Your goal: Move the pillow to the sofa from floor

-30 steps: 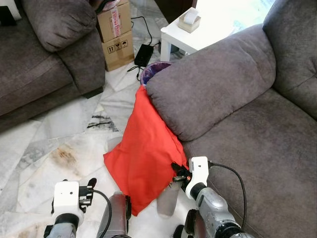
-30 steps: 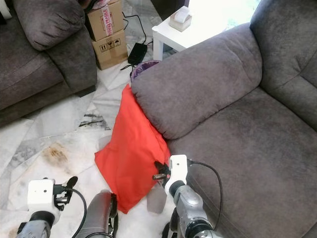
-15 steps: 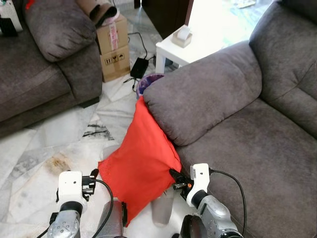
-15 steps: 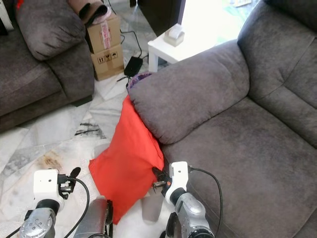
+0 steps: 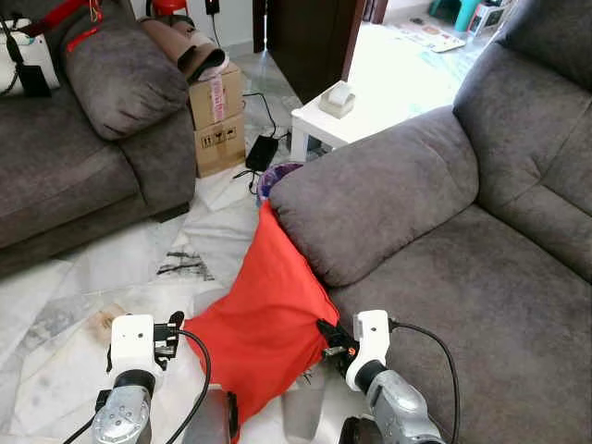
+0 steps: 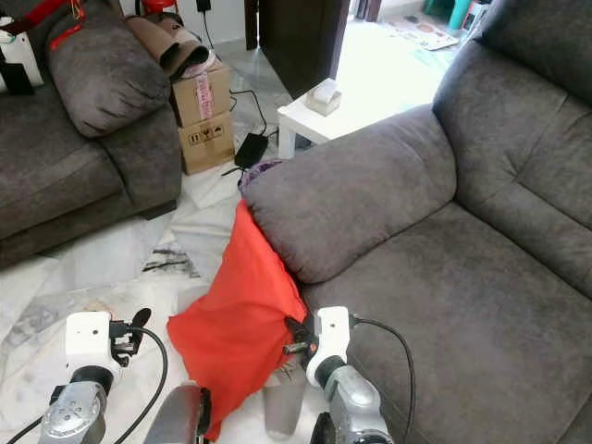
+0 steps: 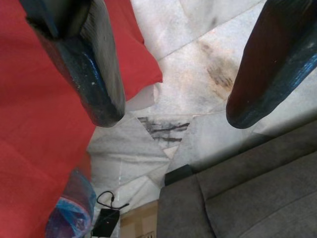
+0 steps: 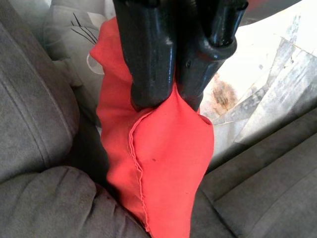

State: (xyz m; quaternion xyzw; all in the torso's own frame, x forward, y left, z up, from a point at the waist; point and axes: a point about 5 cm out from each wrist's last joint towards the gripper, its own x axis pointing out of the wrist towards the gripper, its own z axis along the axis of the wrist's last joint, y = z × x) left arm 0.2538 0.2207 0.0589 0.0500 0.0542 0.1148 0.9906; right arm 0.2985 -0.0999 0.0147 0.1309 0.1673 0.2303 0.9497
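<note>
Beside the sofa (image 5: pixel 444 277) arm, the red pillow (image 5: pixel 264 324) has lifted slightly since a moment ago, its corner pinched tight in the right gripper (image 8: pixel 166 101). The left gripper (image 7: pixel 168 106) hangs spread, empty; the lower edge probably still touches the floor (image 5: pixel 83 287).

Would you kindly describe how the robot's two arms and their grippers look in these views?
Both arms are silver metal tubes ending in white, boxy wrist modules, each trailing a looping black cable. The left gripper and right gripper each have two long, glossy black fingers with rounded tips.
</note>
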